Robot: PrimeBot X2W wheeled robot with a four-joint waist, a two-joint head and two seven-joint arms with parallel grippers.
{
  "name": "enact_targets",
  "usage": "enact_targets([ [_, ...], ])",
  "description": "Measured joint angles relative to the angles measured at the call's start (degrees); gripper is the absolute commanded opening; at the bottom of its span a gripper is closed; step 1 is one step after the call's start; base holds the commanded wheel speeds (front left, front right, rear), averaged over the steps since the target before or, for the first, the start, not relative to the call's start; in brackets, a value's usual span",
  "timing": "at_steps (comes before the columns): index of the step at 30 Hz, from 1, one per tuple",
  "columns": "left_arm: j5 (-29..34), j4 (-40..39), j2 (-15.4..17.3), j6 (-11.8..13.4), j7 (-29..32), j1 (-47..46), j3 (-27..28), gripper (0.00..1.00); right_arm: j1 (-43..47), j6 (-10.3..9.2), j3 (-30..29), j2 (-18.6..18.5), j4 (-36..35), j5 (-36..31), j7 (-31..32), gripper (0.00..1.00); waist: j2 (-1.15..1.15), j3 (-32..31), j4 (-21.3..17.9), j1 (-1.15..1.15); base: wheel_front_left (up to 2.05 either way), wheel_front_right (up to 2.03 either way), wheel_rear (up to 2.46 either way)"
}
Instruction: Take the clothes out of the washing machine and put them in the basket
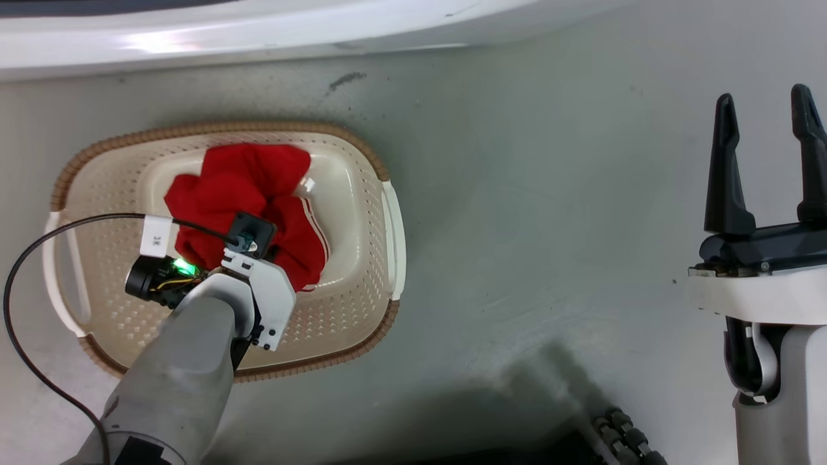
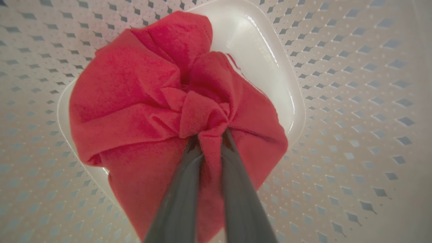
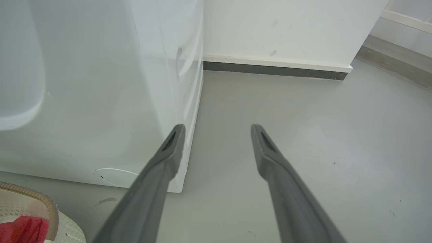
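The red clothes (image 1: 242, 194) lie bunched inside the cream basket (image 1: 349, 310), which stands on the floor before the washing machine (image 1: 258, 32). A white-striped edge shows on the bundle's right side. In the left wrist view my left gripper (image 2: 211, 135) is shut on a fold of the clothes (image 2: 135, 101), low inside the basket (image 2: 354, 101). In the head view its wrist hides the fingers. My right gripper (image 1: 765, 106) hangs open over bare floor, far right of the basket. The right wrist view shows my right gripper (image 3: 217, 130) open beside the washing machine's (image 3: 101, 101) lower corner.
A black cable (image 1: 39, 258) loops from my left wrist across the basket's left handle. Grey floor (image 1: 549, 226) spreads between the basket and my right arm. A white wall with dark skirting (image 3: 270, 69) stands behind the machine. The basket's rim (image 3: 40, 199) shows at lower left.
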Motion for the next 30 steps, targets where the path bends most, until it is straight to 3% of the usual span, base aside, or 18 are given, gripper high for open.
enact_targets([
  [5, 0.1, 1.3, -1.0, -0.5, 0.8, -0.6, -1.1, 0.0, -0.3, 0.0, -0.2, 0.0, 0.0, 0.0, 0.0, 1.0, 0.0, 1.5, -0.3, 0.0, 0.0, 0.0, 0.0],
  [6, -0.1, 1.4, -1.2, -0.5, 1.0, -0.6, -1.1, 0.27, -0.4, 0.0, 0.0, 0.0, 0.0, -0.1, 0.0, 1.0, 0.0, 1.3, -0.2, 0.0, 0.0, 0.0, 0.0],
  [7, -0.5, 1.5, -1.3, -0.6, 1.3, -0.6, -1.2, 1.0, -0.5, 0.0, 0.2, 0.0, 0.1, -0.1, 0.0, 1.0, 0.0, 1.0, -0.2, -0.01, 0.0, 0.0, 0.0],
  [23, -5.1, 0.9, -4.4, 0.2, -5.8, 7.3, 1.4, 1.0, 4.3, 0.0, 1.8, 0.0, 3.2, -2.3, 0.0, 1.0, 0.0, -11.9, 2.2, -0.02, 0.0, 0.0, 0.0],
  [30, -6.5, -10.5, -4.4, 2.8, -6.0, 13.8, 5.2, 1.0, 8.2, 0.0, 2.1, 0.0, 4.3, -3.2, 0.0, 1.0, 0.0, -20.0, 4.1, -0.02, 0.0, 0.0, 0.0],
])
